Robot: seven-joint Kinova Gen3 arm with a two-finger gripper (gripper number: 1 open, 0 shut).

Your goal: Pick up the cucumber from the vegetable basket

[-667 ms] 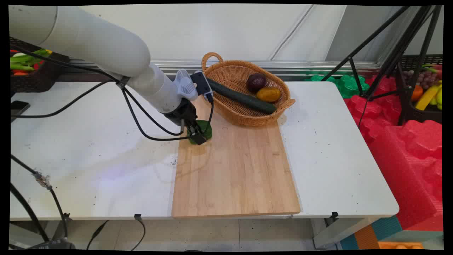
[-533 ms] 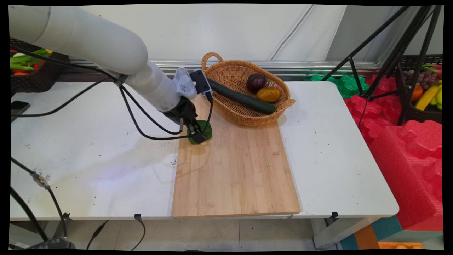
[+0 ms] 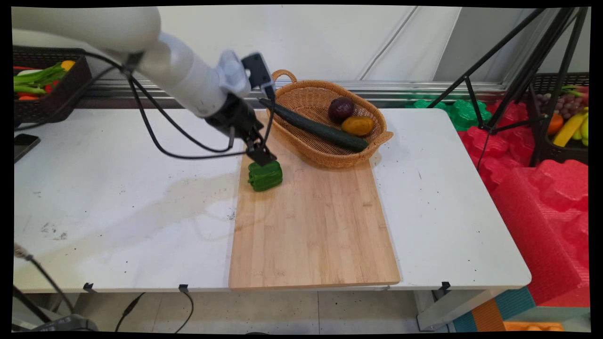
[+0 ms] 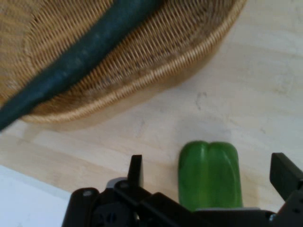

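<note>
A green bell pepper [image 3: 265,176] lies on the far left corner of the wooden cutting board [image 3: 315,226]. My gripper [image 3: 261,155] hangs just above and behind it, open and holding nothing. In the hand view the pepper [image 4: 208,175] rests on the board between and below the two spread fingers [image 4: 136,165], touching neither. Just beyond stands a wicker basket [image 4: 156,71] with a dark green cucumber [image 4: 80,61] in it.
The basket [image 3: 372,117] stands at the board's far end and holds the cucumber [image 3: 315,127], a dark purple fruit [image 3: 341,108] and a yellow-orange fruit [image 3: 357,125]. A black crate of vegetables [image 3: 42,89] sits far left. A tripod [image 3: 518,84] and red foam [image 3: 541,197] are at the right.
The gripper, which was down around the pepper, has risen up and back toward the basket. The pepper stays on the board, now uncovered.
</note>
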